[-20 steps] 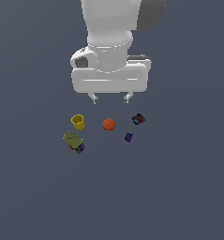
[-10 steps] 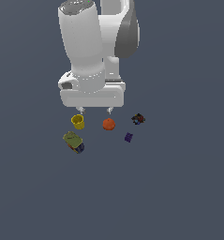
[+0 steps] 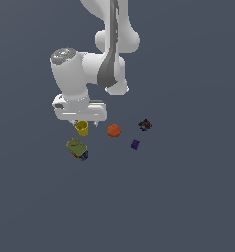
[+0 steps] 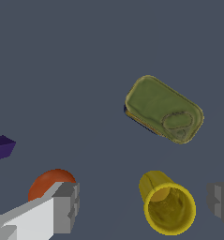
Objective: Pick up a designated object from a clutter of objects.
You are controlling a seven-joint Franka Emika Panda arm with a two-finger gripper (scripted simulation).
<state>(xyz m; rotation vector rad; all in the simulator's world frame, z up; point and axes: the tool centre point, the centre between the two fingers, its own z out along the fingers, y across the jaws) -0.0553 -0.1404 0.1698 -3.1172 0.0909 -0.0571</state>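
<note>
Exterior view: gripper (image 3: 84, 127) has swung from above the orange ball (image 3: 114, 130) and dropped over the yellow cup (image 3: 81, 128); fingers spread, bracketing it, ready to close.

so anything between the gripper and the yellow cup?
Nothing visible. In the wrist view the cup sits in the open gap between the two fingers, with the gripper right above it. The orange ball lies outside one finger; the green box is apart from the cup.

Plain dark grey-blue floor (image 3: 188, 197) beneath everything
</note>
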